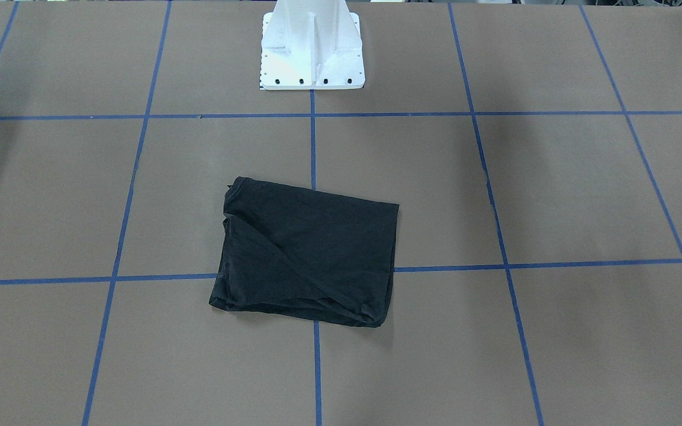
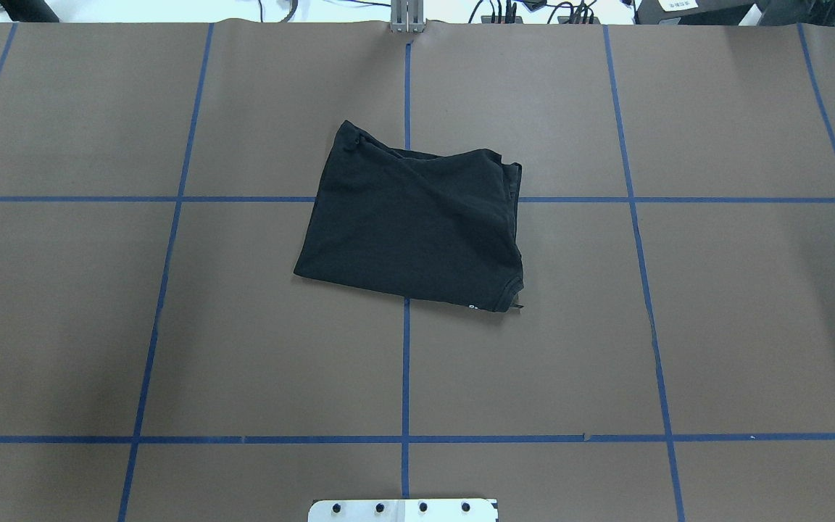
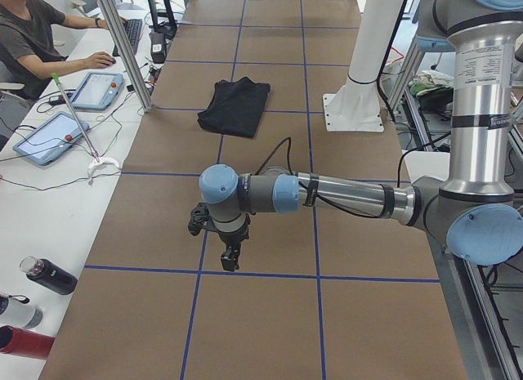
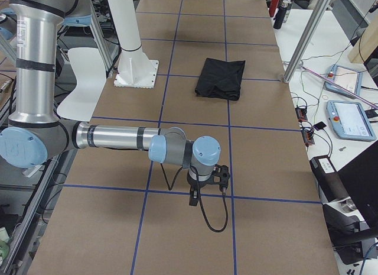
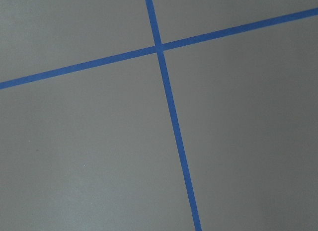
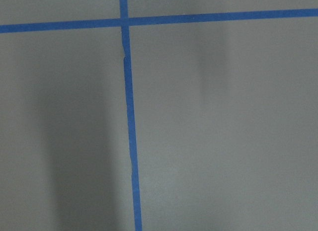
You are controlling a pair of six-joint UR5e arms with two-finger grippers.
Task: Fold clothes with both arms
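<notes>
Folding is judged finished or nearly so: one black T-shirt [image 2: 410, 225] is seen lying as a compact, slightly skewed rectangle at the centre of the overhead view. It lies over a crossing of the blue tape lines [image 2: 404, 377] on the brown table [image 2: 171, 326], and a small pale fleck shows at its lower right edge. Nothing is touching it. Two arms are counted, both well apart from the garment: the left arm [image 3: 343, 196] is stretched low across the middle of the left-side view, the right arm [image 4: 118, 137] likewise in the right-side view. The left gripper [image 3: 230, 260] and the right gripper [image 4: 194, 198] point down over bare table; no cloth is seen in either, and whether their jaws are open or closed cannot be told. At most a tidying of the loose edges would be called for next. One white pedestal base [image 1: 312, 53] is seen at the top centre of the front view.
</notes>
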